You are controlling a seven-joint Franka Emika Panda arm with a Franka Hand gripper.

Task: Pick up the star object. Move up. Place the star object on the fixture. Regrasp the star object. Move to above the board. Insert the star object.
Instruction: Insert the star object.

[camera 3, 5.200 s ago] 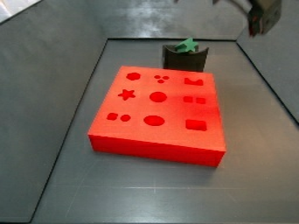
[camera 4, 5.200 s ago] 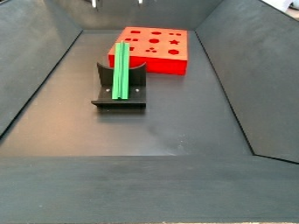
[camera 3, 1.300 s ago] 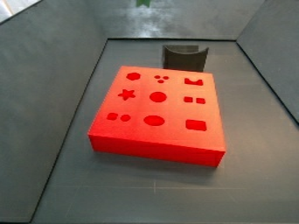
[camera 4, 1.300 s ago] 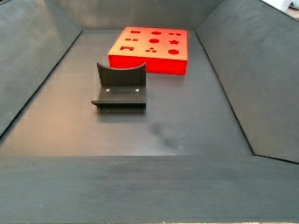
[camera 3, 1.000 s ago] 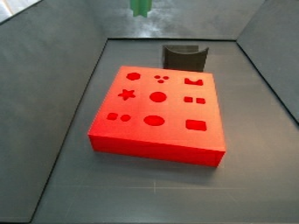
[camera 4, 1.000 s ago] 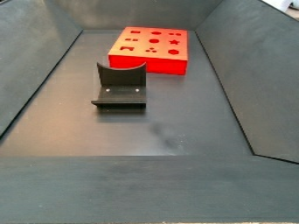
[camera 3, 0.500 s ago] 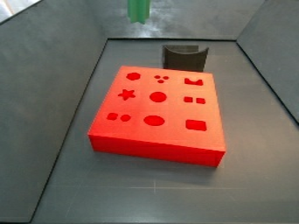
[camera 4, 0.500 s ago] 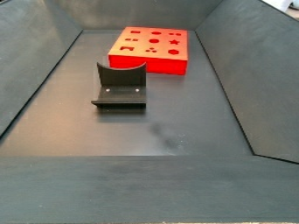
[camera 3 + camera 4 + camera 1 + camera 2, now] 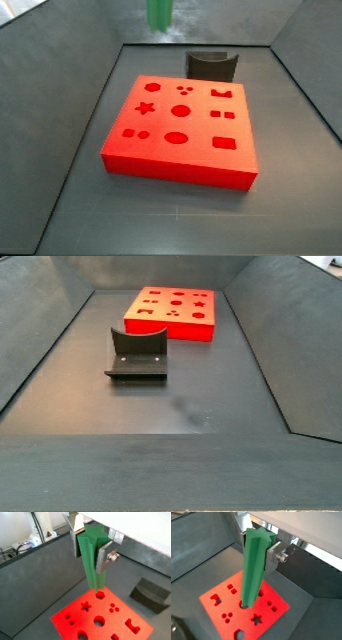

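Gripper (image 9: pixel 89 543) high above the board (image 9: pixel 100 617), both wrist views: silver fingers (image 9: pixel 105 556) clamped on the upper part of the star object (image 9: pixel 91 567). Green peg hangs about upright from the jaws, lower end free in the air over the board's holes, not touching the red face. In a wrist view (image 9: pixel 256 562) the peg's tip lines up over a round hole, star hole (image 9: pixel 256 618) off to one side; true offset cannot be told from this angle.

Board lies flat on the dark floor, holes all empty: star, circles, squares, crown (image 9: pixel 222 93). In a side view only the peg's lower end (image 9: pixel 159 12) shows at the top edge, above the board's (image 9: pixel 181 130) far left part; gripper itself is out of that picture.

Fixture (image 9: pixel 211 66) stands just beyond the board's far edge, close to it, contact cannot be told, U-hollow empty. In a side view (image 9: pixel 138 354) it stands nearer the camera with the board (image 9: pixel 174 313) behind it, no gap of floor seen between.
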